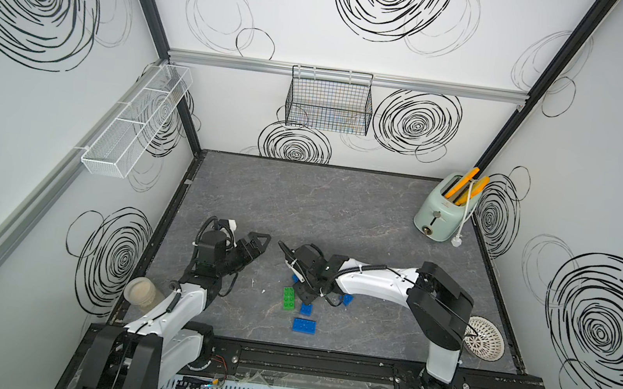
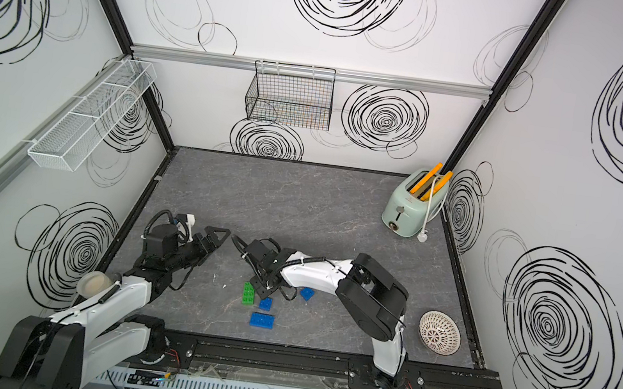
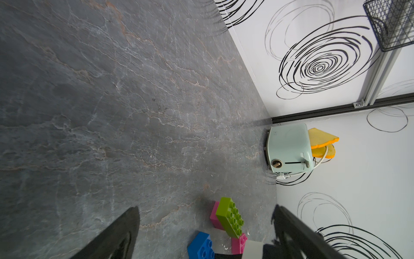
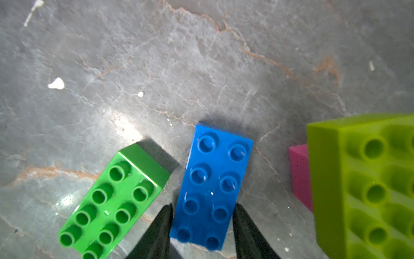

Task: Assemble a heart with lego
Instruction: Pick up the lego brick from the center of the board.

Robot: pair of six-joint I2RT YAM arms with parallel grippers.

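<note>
In the right wrist view my right gripper [image 4: 203, 206] is shut on the long sides of an oblong blue lego brick [image 4: 215, 186]. A green brick [image 4: 112, 204] lies beside it, and a lime brick [image 4: 363, 186] sits over a pink one [image 4: 300, 175]. In both top views the right gripper [image 1: 303, 290] points down among the green brick [image 1: 289, 297] and blue bricks [image 1: 304, 325]. My left gripper [image 1: 260, 248] hovers open to the left, empty; its wrist view shows the lime brick [image 3: 230, 217], pink bricks [image 3: 239, 243] and a blue square brick [image 3: 201, 246]. The heart is out of view.
A mint toaster [image 1: 445, 209] with orange slices stands at the back right. A white patterned bowl [image 1: 485, 336] lies at the front right beside the right arm's base. A beige cup [image 1: 141, 291] sits by the left arm. A wire basket [image 1: 330, 102] hangs on the back wall.
</note>
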